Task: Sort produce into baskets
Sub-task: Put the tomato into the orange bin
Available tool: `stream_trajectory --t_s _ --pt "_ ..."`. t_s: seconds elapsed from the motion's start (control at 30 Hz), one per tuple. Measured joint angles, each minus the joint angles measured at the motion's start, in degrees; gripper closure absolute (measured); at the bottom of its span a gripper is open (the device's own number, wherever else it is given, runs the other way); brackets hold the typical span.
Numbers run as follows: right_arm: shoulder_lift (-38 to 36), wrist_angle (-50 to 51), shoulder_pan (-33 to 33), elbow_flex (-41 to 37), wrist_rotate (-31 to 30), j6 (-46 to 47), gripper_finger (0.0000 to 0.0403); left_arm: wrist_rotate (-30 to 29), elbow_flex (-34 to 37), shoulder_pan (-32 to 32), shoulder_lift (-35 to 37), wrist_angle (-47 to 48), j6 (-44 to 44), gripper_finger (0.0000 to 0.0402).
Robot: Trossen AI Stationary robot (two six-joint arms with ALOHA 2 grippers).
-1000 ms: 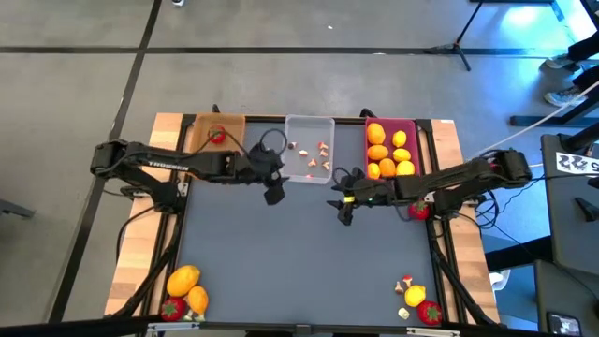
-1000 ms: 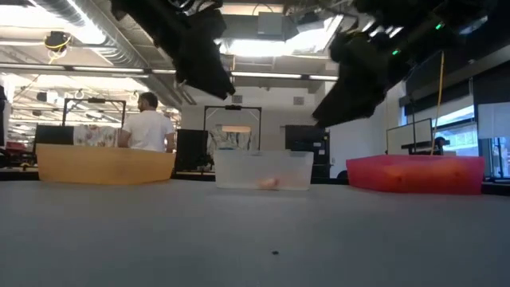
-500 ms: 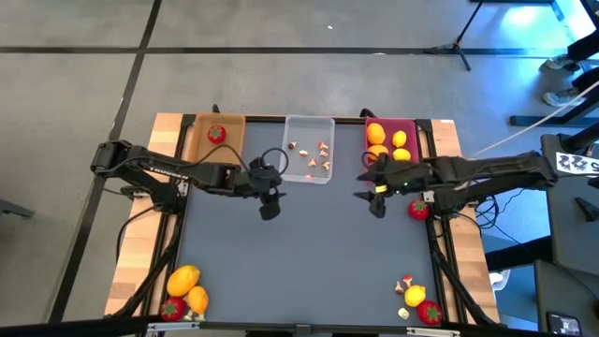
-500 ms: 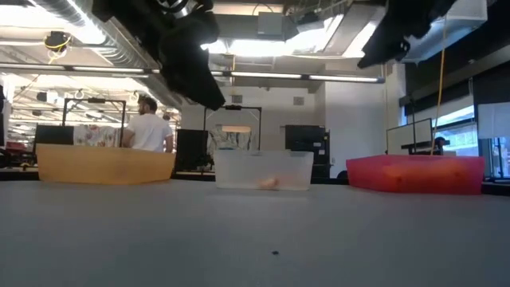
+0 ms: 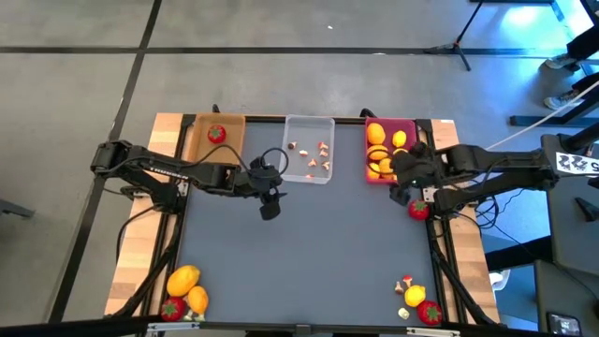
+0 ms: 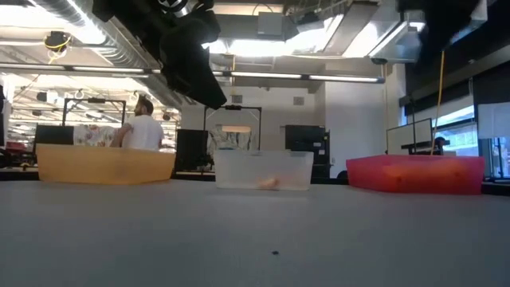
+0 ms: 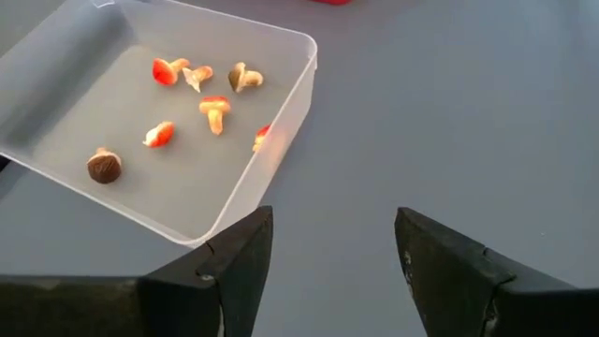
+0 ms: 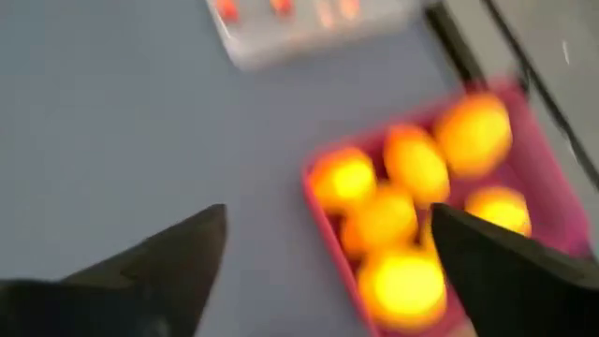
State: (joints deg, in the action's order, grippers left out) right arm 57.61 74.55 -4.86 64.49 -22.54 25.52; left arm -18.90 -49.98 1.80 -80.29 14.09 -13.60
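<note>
Hovering with fingers spread and empty: left gripper point(image 5: 270, 208) beside clear tray point(image 5: 310, 178) of mushroom bits point(image 7: 214, 109), right gripper point(image 5: 401, 187) over magenta tray point(image 5: 415, 129) of oranges point(image 5: 377, 135). No legible writing.

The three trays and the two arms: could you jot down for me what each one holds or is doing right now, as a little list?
tan tray: one tomato
clear tray: small mushroom pieces
pink tray: yellow and orange fruits
left tool: open, empty, just in front of the clear tray
right tool: open, empty, at the pink tray's near edge
unsorted produce: piles at both front corners
</note>
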Motion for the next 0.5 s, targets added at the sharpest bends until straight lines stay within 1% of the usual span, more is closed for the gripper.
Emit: stream_trajectory --t_s 0.03,0.07,0.17,0.3,0.4,0.43,0.5 --pt "0.4 3.1 0.0 0.0 0.8 2.4 0.0013 0.0 0.0 0.0 0.0 0.0 0.0 0.0180" --pt "0.7 6.1 0.0 0.0 2.0 4.6 0.0012 0.0 0.0 0.0 0.0 0.0 0.0 0.0180" --pt "1.6 11.6 0.0 -0.1 6.1 7.3 0.0038 0.0 0.0 0.0 0.0 0.0 0.0 0.0180" --pt "1.6 11.5 0.0 -0.1 12.9 9.1 0.0070 0.0 0.0 0.0 0.0 0.1 0.0 0.0180" --pt "1.7 9.6 -0.1 -0.1 17.2 8.8 0.0081 0.0 0.0 0.0 0.0 0.2 0.0 0.0180" --pt "1.7 9.5 -0.1 -0.1 18.0 8.8 0.0083 0.0 0.0 0.0 0.0 0.2 0.0 0.0180" --pt "2.0 9.8 0.0 -0.1 17.8 8.8 0.0085 0.0 0.0 0.0 0.0 0.2 0.0 0.0180"
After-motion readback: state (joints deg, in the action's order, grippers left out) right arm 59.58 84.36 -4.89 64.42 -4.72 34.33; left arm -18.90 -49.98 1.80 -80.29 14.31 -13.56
